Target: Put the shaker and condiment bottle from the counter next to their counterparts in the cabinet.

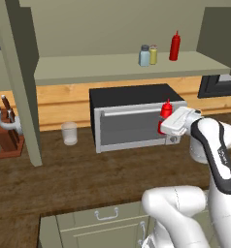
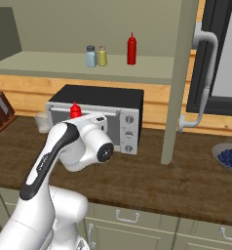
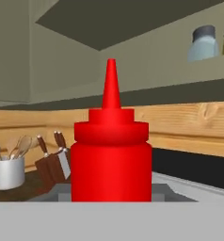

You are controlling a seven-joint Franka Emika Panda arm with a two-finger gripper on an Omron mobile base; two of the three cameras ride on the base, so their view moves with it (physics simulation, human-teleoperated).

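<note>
My gripper is shut on the condiment bottle, a slim red squeeze bottle held upright in the air before the microwave front. In the hand view the condiment bottle stands close and centred, nozzle up. Over my white hand in the right base view only the held condiment bottle's red top shows. On the cabinet shelf the pale blue-grey shaker stands right beside the yellowish shaker. A second red bottle stands a little to their right. The dark wood counter lies below.
A black microwave sits under the shelf, directly behind the held bottle. A clear glass and a knife block stand to its left. A thick cabinet post rises right of the microwave, with a bowl of blueberries beyond it.
</note>
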